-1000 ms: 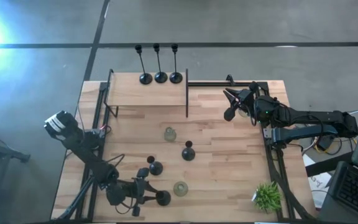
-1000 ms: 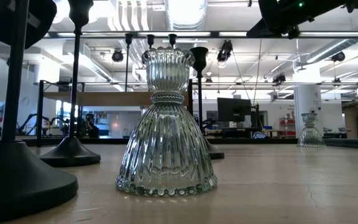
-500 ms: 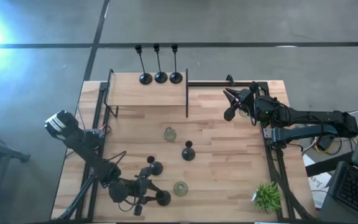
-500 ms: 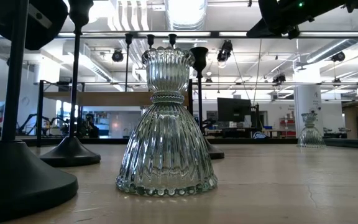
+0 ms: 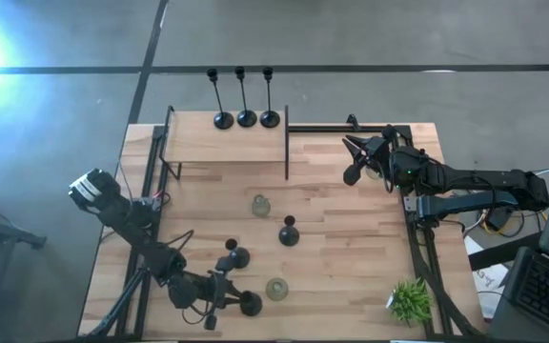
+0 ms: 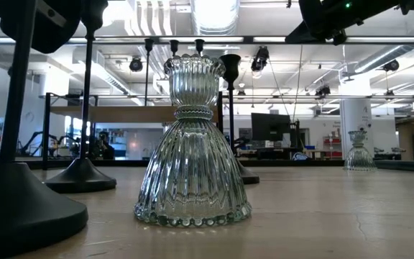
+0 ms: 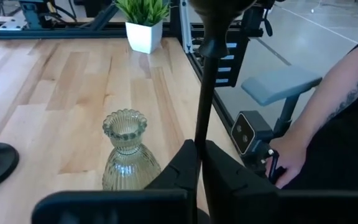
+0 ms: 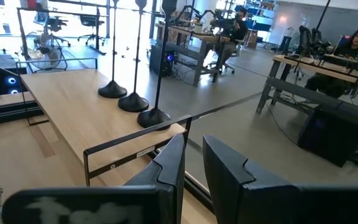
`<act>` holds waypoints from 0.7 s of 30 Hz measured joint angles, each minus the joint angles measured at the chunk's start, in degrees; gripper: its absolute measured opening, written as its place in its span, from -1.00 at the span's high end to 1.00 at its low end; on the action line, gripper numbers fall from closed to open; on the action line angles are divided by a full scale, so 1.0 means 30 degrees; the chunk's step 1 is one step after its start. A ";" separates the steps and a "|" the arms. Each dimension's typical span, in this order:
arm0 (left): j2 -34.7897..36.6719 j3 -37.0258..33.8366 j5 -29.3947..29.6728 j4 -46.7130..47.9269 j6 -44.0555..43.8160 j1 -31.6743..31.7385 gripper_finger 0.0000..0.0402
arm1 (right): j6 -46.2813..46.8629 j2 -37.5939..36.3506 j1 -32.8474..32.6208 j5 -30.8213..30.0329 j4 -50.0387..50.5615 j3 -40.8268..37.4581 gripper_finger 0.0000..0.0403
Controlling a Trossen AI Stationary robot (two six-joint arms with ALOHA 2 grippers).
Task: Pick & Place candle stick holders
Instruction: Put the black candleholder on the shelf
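The left end effector [image 7: 199,163] is at the near left part of the surface [image 5: 351,257], and its two fingers [image 7: 180,167] are pressed together on the thin stem of a black candle stick holder [image 7: 205,81]. In the high view this holder [image 5: 248,303] stands with its round base near the front edge. Just to the right of it stands a clear glass holder [image 5: 276,288], which the left wrist view shows upright beside the fingers [image 7: 125,149].

Two more black tall holders [image 5: 238,256] and [image 5: 289,232] stand in the middle of the surface, and a second glass holder [image 5: 260,205] is a little farther. Three tall black holders [image 5: 246,116] stand in a row on the raised shelf [image 5: 208,143] at the far side.

The right end effector [image 5: 354,160] hangs over the far right part, its fingers a little apart and pinching nothing. A small green plant [image 5: 410,300] is at the near right corner. A person's hand [image 7: 288,160] shows beyond the near edge of the surface.
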State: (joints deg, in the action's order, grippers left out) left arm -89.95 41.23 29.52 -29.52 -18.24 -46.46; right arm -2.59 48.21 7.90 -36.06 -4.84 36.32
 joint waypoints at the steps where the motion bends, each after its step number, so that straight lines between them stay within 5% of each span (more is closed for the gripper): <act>1: 0.0000 -0.0008 -0.0006 0.0000 0.0031 0.0026 0.95 | 0.0000 0.0000 0.0000 -0.0006 0.0000 -0.0005 0.73; 14: 0.0000 -0.0015 -0.0555 -0.0025 0.0129 0.0039 0.97 | 0.0000 0.0000 0.0000 -0.0002 0.0000 -0.0003 0.73; 21: -0.0007 -0.0072 -0.0672 0.0170 -0.0645 0.0077 0.66 | 0.0000 0.0000 0.0007 -0.0004 0.0000 -0.0006 0.73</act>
State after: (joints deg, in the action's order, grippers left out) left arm -89.97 41.02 27.50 -29.01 -20.18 -46.23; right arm -2.59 48.21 7.92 -36.07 -4.84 36.30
